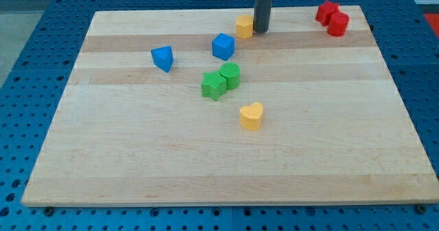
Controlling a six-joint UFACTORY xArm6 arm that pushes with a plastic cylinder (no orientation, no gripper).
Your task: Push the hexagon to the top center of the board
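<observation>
Board [226,155]: pale wood, planks w/ visible grain, smooth, satin sheen. Around the board, blue table [34,66]: looks like painted metal or plastic, dotted w/ holes, matt. Rod at board's top edge: dark, smooth, slight gloss, my tip [261,31] same finish. Blocks on board look like plastic, matt: yellow hexagon [244,26], yellow heart [251,116], blue cube [223,46], green star [214,86].

Rod [263,5] cut off by the view's top edge, arm above unseen. Two red blocks [333,18] at far right touch and overlap, shapes unclear. Green cylinder [232,75] partly hidden behind green star [213,86].
</observation>
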